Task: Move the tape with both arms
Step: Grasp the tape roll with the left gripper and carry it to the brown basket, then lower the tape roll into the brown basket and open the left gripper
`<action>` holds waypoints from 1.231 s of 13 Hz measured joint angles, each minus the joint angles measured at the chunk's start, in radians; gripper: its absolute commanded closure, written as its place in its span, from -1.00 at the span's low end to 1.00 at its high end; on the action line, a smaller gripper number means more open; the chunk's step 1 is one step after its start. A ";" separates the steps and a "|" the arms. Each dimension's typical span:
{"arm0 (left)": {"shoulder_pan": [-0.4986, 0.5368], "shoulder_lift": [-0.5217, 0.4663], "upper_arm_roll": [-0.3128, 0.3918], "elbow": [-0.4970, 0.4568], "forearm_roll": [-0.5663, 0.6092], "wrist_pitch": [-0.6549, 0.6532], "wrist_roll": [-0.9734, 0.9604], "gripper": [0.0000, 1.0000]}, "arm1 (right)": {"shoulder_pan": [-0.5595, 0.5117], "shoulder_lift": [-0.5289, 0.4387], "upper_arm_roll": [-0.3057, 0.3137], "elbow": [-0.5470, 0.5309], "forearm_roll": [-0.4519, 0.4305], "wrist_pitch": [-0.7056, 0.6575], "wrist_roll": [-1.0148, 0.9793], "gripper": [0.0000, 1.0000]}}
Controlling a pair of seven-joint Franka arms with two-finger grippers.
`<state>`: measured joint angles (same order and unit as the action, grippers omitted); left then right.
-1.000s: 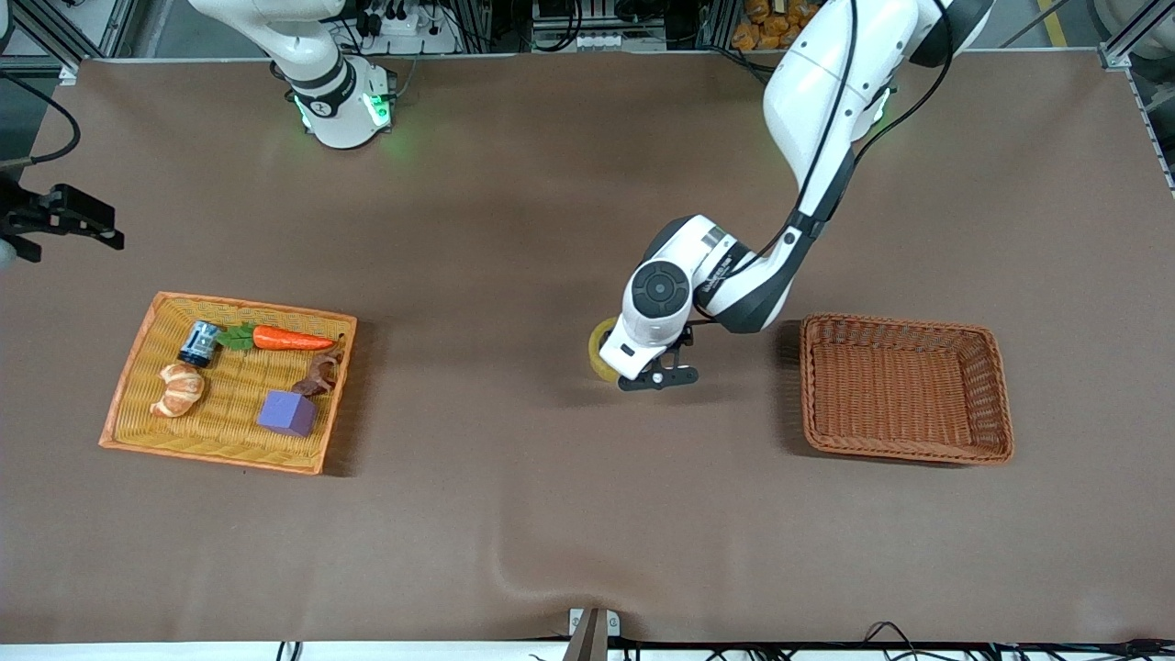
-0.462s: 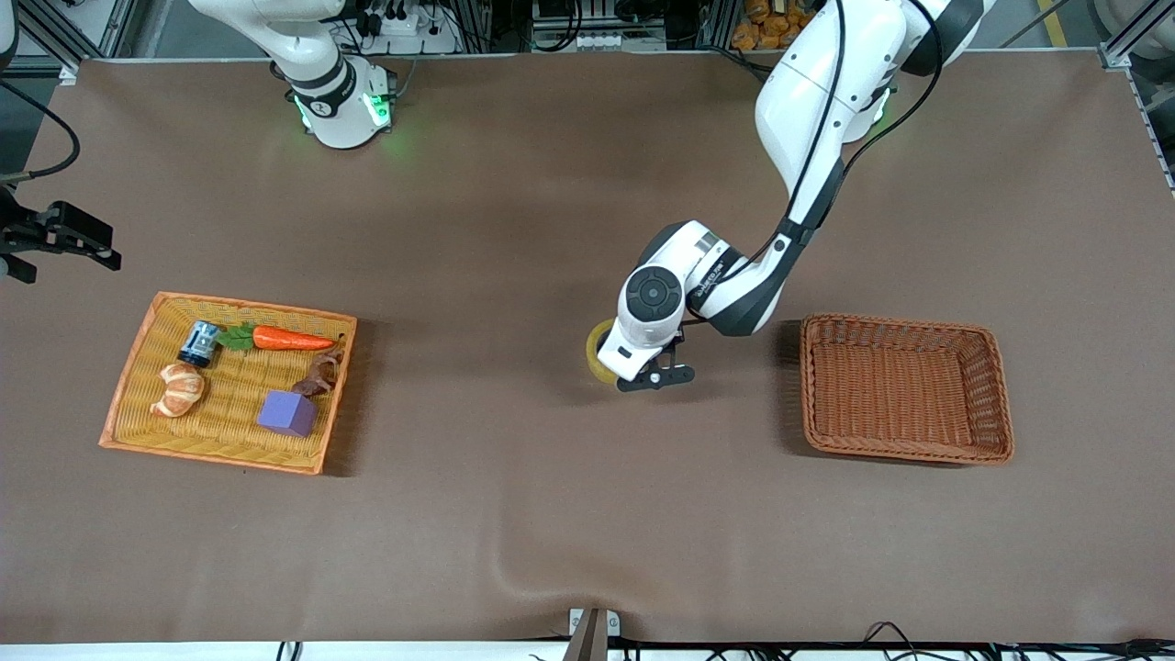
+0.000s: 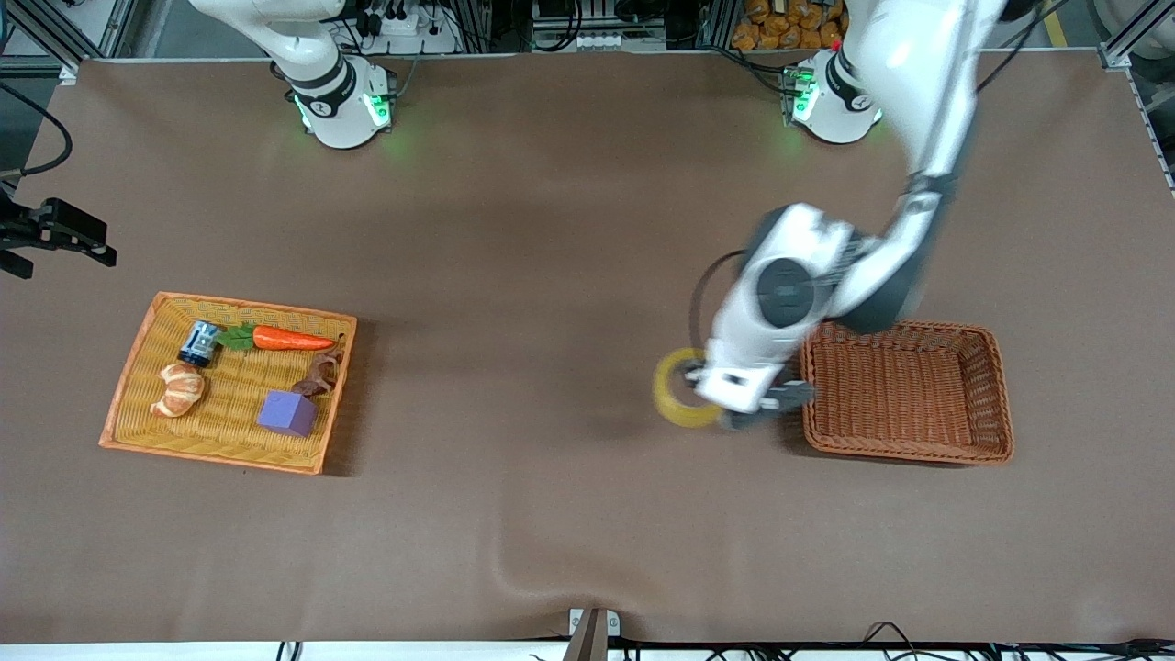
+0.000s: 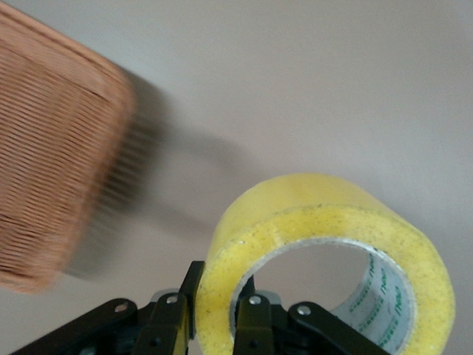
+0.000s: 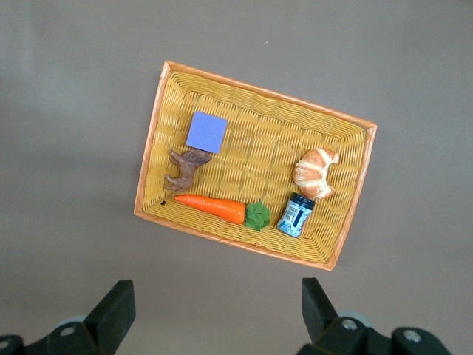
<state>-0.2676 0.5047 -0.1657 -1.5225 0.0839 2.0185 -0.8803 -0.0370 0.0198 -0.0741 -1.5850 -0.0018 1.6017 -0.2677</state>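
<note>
Left gripper (image 3: 734,395) is clamped on the wall of the tape (image 3: 681,400), one finger inside the ring and one outside, holding it in the air just beside the brown basket (image 3: 907,390). The carry to that basket looks to be the step in hand; the next move calls for lifting the roll over the near rim, then letting go inside. Right gripper (image 3: 55,234) waits, fingers (image 5: 112,314) apart, high over the yellow tray (image 5: 344,222) at the table's edge. Bare table surrounds the basket.
</note>
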 measured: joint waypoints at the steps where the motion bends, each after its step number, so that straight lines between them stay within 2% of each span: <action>1: 0.069 -0.042 0.000 -0.040 0.000 -0.008 0.027 1.00 | 0.000 0.000 0.000 0.000 0.000 0.000 0.000 -1.00; 3: 0.192 -0.071 -0.001 -0.113 0.001 -0.007 0.087 1.00 | 0.000 0.000 0.000 0.001 0.001 0.000 0.000 -1.00; 5: 0.278 -0.058 -0.001 -0.157 0.001 0.013 0.122 1.00 | -0.001 0.000 0.000 0.002 0.001 0.000 -0.001 -1.00; 9: 0.376 -0.031 -0.001 -0.273 0.002 0.159 0.234 1.00 | 0.000 0.000 0.003 0.006 0.001 0.000 -0.006 -1.00; 12: 0.409 -0.023 -0.001 -0.381 0.002 0.301 0.256 1.00 | 0.002 0.000 0.014 0.007 0.001 0.001 -0.007 -1.00; 15: 0.411 -0.019 -0.001 -0.414 0.002 0.337 0.256 0.82 | 0.002 0.000 0.015 0.007 0.001 0.002 0.017 -1.00; 16: 0.411 -0.019 -0.001 -0.414 0.002 0.339 0.256 0.64 | 0.002 0.000 0.015 0.007 0.001 0.003 0.046 -1.00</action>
<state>0.1438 0.4856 -0.1671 -1.9361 0.0860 2.3572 -0.6243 -0.0346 0.0199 -0.0589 -1.5782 -0.0012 1.6048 -0.2218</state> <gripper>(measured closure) 0.780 0.000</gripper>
